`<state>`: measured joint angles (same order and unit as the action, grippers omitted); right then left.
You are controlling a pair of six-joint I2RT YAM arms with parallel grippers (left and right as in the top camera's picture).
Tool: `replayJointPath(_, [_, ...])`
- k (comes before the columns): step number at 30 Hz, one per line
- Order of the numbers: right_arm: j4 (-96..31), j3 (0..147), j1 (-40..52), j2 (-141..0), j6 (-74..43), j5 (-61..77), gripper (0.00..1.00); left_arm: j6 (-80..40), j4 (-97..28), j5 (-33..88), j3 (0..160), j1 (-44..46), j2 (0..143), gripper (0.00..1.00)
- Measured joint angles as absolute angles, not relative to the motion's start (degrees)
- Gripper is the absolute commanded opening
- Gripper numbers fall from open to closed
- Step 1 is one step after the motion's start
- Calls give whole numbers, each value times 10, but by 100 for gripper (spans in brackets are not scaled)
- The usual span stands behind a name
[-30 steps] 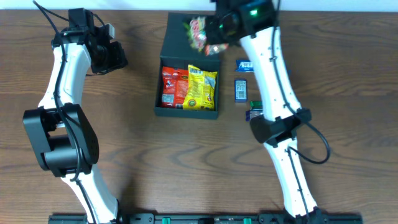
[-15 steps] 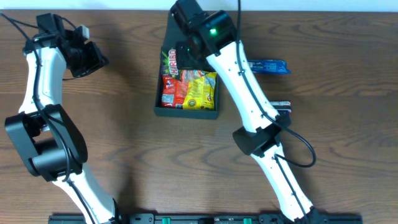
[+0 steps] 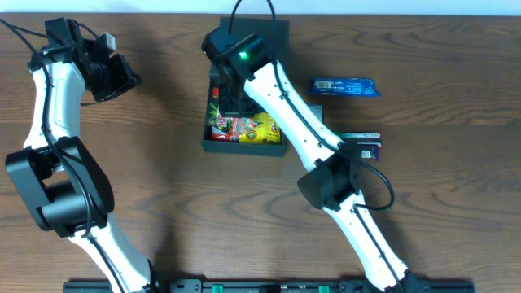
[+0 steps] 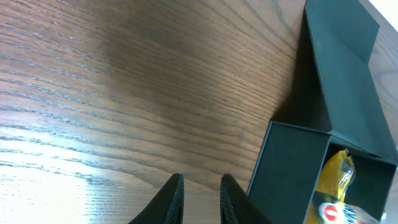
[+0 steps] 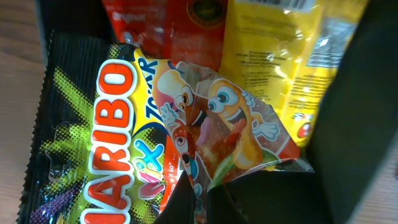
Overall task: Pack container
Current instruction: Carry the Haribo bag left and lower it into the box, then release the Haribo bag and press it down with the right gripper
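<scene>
The container (image 3: 213, 145) is a dark box with its flap lid (image 3: 277, 37) open at the back of the table. It holds a red packet (image 5: 180, 25), a yellow packet (image 3: 269, 129) and a Haribo candy bag (image 5: 124, 124). My right gripper (image 5: 200, 202) is shut on the Haribo bag's edge and holds it inside the box, over the other packets. My left gripper (image 4: 200, 200) is at the far left, jaws nearly together with nothing between them, above bare wood. The box (image 4: 292, 168) shows at the right of the left wrist view.
A blue snack bar (image 3: 345, 86) lies right of the box. A small dark packet (image 3: 361, 145) lies below it, beside my right arm. Another packet (image 3: 314, 114) is half hidden under the right arm.
My right gripper has carried the Haribo bag from above the lid down and left into the box. The left arm swung left, then held still.
</scene>
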<state>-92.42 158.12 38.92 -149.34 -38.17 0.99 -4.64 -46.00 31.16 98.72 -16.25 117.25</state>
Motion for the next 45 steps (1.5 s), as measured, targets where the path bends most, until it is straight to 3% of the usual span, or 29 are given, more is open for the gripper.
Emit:
replayJointPath(6, [-886,1532,389,-1494,-384,15,4,-46,-460,311,987,-163,1173,21])
replayJointPath(7, [-882,1524,389,-1494,-384,16,30,-46,-460,312,987,-163,1173,21])
replayJointPath(8, [-880,1515,389,-1494,-387,16,67,-46,-460,312,987,-163,1173,21])
replayJointPath(13, [-887,1487,388,-1494,-380,18,99,-46,-460,312,987,-163,1173,21])
replayJointPath(21, [-890,1501,377,-1490,-352,7,99,-46,-460,312,987,-163,1173,21])
replayJointPath(22, [-889,1502,375,-1484,-350,0,92,-47,-460,312,987,-163,1173,21])
replayJointPath(23, [-889,1502,374,-1477,-345,-8,81,-46,-461,311,987,-163,1173,21])
replayJointPath(24, [-888,1502,373,-1466,-341,-16,62,-46,-460,312,987,-163,1173,21])
replayJointPath(25, [-887,1502,372,-1453,-338,-24,32,-46,-460,312,987,-163,1173,21])
replayJointPath(26, [-883,1503,372,-1437,-335,-29,9,-46,-461,311,987,-163,1173,21])
replayJointPath(27, [-880,1504,372,-1423,-329,-33,1,-46,-460,312,987,-163,1173,21])
replayJointPath(39, [-833,1520,305,-1366,-66,177,1,-46,-461,312,987,-163,1173,21])
replayJointPath(45, [-880,1519,256,-1318,71,133,2,-46,-464,311,987,-162,1173,21])
